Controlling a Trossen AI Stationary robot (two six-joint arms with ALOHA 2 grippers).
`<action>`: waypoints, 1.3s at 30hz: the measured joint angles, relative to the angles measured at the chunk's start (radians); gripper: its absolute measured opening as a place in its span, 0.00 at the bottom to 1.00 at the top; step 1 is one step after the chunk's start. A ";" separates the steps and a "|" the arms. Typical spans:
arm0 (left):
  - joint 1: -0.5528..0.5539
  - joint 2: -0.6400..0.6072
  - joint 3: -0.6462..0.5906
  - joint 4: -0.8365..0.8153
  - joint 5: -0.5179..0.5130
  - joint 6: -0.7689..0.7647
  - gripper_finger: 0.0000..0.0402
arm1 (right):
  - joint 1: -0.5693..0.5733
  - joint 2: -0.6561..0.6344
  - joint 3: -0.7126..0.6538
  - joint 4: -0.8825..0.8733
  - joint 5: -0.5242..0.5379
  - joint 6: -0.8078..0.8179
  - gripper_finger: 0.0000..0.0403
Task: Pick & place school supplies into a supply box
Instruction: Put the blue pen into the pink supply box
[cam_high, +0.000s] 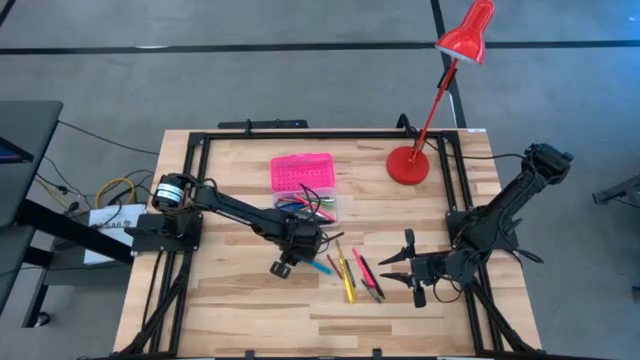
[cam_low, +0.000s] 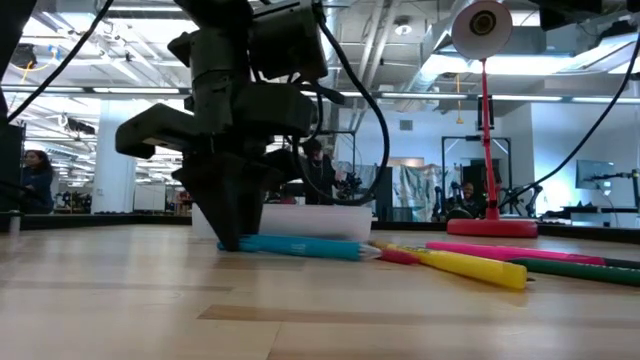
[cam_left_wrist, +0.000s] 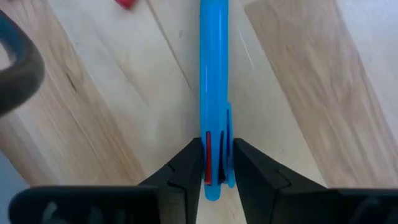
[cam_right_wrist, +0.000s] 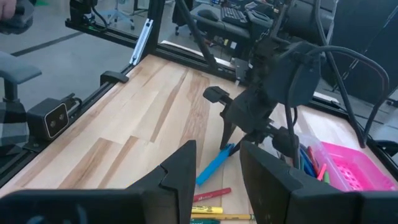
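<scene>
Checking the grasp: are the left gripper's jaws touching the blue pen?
Touching. The left wrist view shows both jaws of the left gripper pressed against the blue pen, no gap either side.

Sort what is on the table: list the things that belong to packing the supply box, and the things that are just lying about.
Part of the job:
- blue pen, between the left gripper's fingers on the table
- yellow marker
- pink pen
- supply box with pink lid
- right gripper, open, waiting at the right

Lying about:
- red lamp
</scene>
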 joint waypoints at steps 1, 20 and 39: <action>-0.004 -0.005 -0.002 0.001 0.001 0.013 0.20 | 0.000 0.000 0.000 0.000 0.000 0.000 0.29; -0.016 -0.014 -0.011 0.089 0.032 0.000 0.52 | 0.000 0.000 0.000 0.000 0.000 0.003 0.29; -0.017 0.051 -0.004 0.249 0.032 0.030 0.50 | 0.000 0.000 0.000 -0.011 0.000 0.007 0.29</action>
